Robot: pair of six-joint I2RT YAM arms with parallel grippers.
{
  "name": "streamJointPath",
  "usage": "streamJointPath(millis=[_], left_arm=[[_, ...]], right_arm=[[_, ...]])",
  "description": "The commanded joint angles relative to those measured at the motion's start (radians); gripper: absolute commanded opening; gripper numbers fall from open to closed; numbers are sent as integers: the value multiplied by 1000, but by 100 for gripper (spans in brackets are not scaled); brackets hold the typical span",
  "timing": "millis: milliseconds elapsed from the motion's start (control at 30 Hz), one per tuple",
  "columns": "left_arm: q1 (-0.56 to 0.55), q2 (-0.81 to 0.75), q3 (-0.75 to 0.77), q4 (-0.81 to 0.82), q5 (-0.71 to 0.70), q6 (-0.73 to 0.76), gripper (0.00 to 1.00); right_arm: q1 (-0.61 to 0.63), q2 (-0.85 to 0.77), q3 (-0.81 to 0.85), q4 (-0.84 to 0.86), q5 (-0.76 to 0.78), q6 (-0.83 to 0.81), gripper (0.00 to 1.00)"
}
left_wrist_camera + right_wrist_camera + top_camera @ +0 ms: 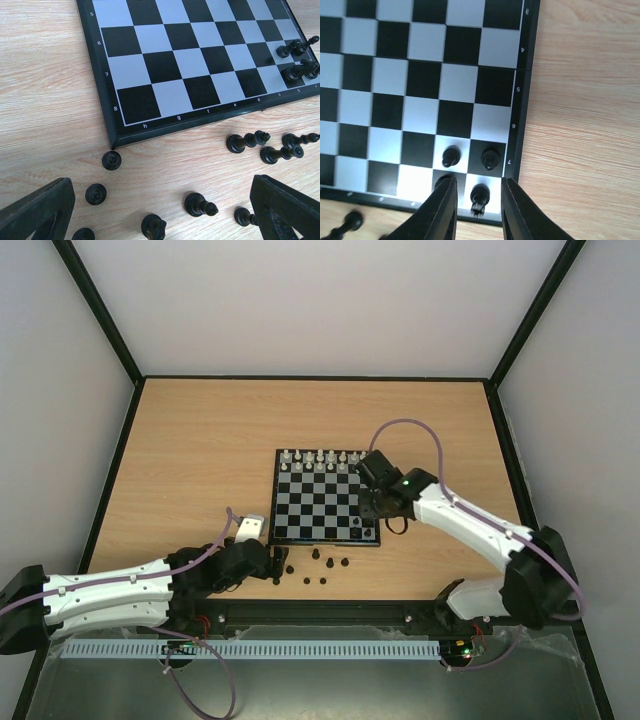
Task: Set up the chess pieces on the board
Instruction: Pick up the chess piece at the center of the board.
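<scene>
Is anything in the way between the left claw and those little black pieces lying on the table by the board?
Nothing visible. The left gripper hangs open right over the loose chess pieces on the table, and most of the squares of the board next to them are empty.

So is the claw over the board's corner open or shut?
Open. The right claw has its fingers apart, with a gap showing on each side of the black piece between them.

Your left arm (pixel 110 592) and right arm (pixel 470 522) are white with black joints, each with a purple cable (pixel 405 422) (one green light (pixel 408 482) glows).
</scene>
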Motion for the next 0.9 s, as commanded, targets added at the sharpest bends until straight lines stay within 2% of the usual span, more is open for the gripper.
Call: streamJointPath(millis=[0, 233, 500, 733, 867], left_arm=[[-9, -5, 20, -22, -31, -11, 99], [-9, -12, 24, -24, -35, -10, 99], [-9, -25, 22, -38, -36, -20, 99], [-9, -58, 14, -58, -38, -28, 99], [-9, -71, 9, -64, -35, -31, 99]], right_arm=[[32, -109, 17, -103, -37, 18, 26], [215, -158, -23, -105, -64, 110, 26], [501, -62, -12, -47, -50, 229, 26], [622, 99, 21, -2, -59, 256, 25], [650, 173, 41, 13, -58, 270, 26]])
